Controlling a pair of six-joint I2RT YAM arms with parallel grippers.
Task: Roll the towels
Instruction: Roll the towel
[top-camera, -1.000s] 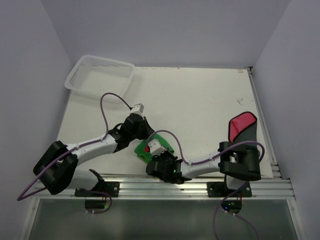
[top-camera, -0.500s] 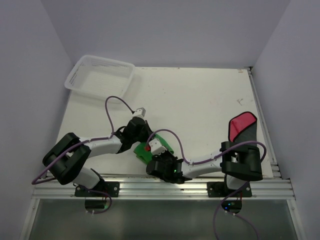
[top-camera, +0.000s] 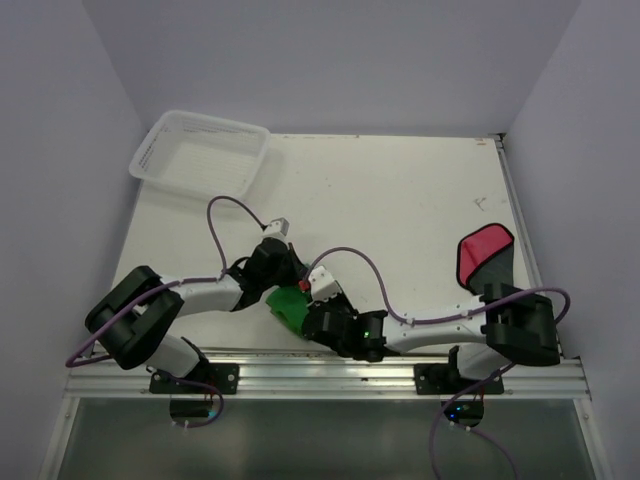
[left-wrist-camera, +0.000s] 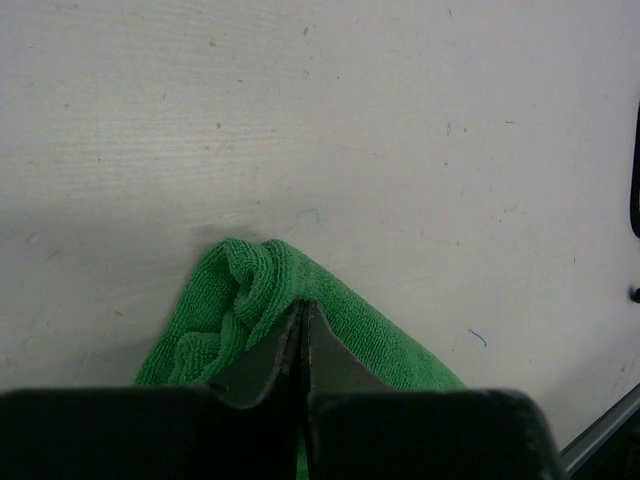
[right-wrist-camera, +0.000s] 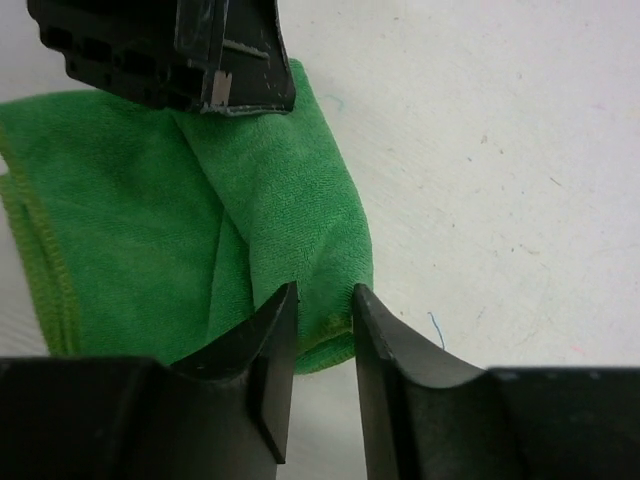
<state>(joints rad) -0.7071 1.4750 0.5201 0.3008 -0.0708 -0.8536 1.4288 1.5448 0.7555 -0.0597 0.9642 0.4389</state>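
At front centre, left hand (left-wrist-camera: 300, 312) clamps the green towel (left-wrist-camera: 232, 292); right hand (right-wrist-camera: 323, 298) sits slightly parted at its edge.

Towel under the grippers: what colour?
The towel is bright green, plain with no pattern. The right wrist view shows it best.

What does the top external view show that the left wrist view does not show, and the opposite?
Only the top external view shows the white basket at the far left corner, the red towel on the right, and both arms. Only the left wrist view shows the left hand shut, its tips at a bunched fold; whether it pinches cloth is unclear. Both show the green towel and the white table.
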